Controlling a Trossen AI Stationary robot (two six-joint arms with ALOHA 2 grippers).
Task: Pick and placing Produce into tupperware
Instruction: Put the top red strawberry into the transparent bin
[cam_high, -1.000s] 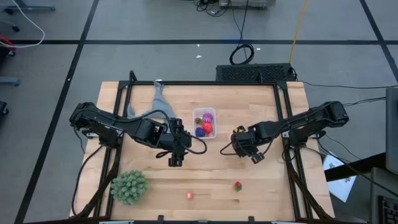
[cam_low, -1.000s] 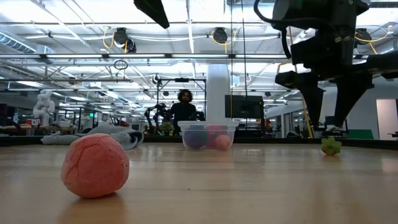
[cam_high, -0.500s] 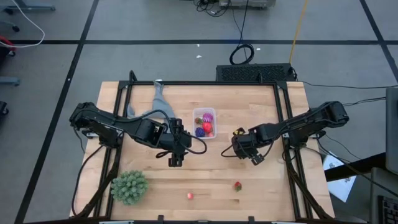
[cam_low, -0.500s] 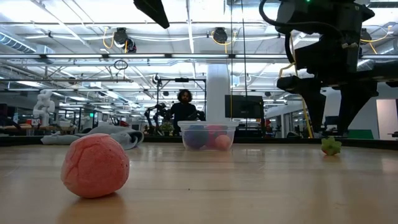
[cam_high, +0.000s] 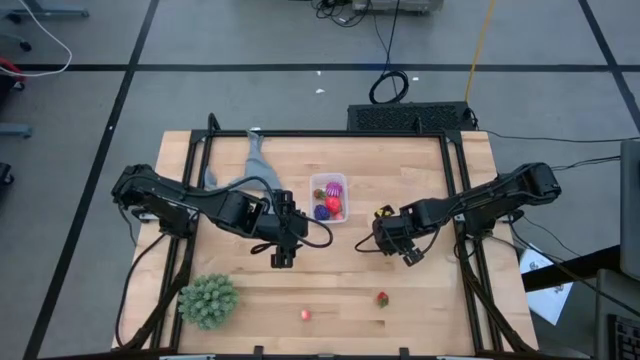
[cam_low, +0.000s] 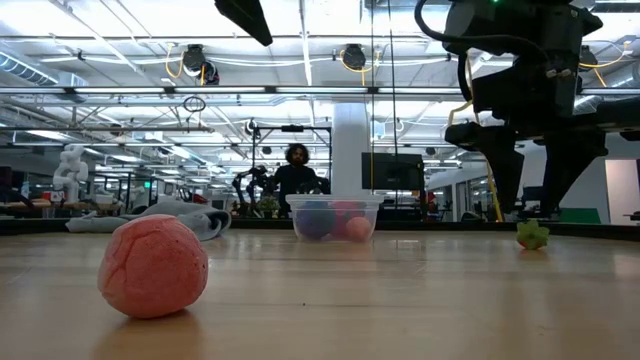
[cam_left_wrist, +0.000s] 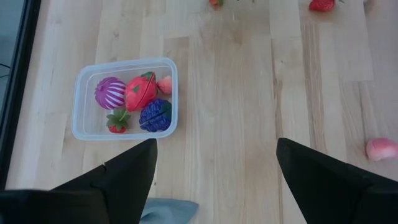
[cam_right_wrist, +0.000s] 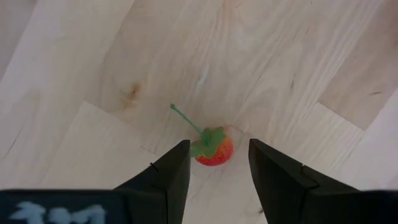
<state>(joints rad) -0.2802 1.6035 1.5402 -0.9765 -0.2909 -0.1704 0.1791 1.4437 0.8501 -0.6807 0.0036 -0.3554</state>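
Wooden table (cam_high: 430, 300), both arms over its middle band. Green spiky ball (cam_high: 208, 300) at near left corner; grey cloth (cam_high: 255, 165) at far left. Clear tupperware (cam_high: 328, 197) far of centre, holding striped magenta fruit (cam_left_wrist: 110, 93), red-pink fruit (cam_left_wrist: 141, 91), dark blue berry (cam_left_wrist: 155, 115), small strawberry (cam_left_wrist: 117, 121). Left gripper (cam_high: 283, 250) released, fingers spread, just left and near of tupperware. Right gripper (cam_right_wrist: 214, 163) open, straddling small red fruit with green stem (cam_right_wrist: 212, 148) on the wood, not clenched. Loose near edge: strawberry (cam_high: 382, 298), pink fruit (cam_high: 304, 314).
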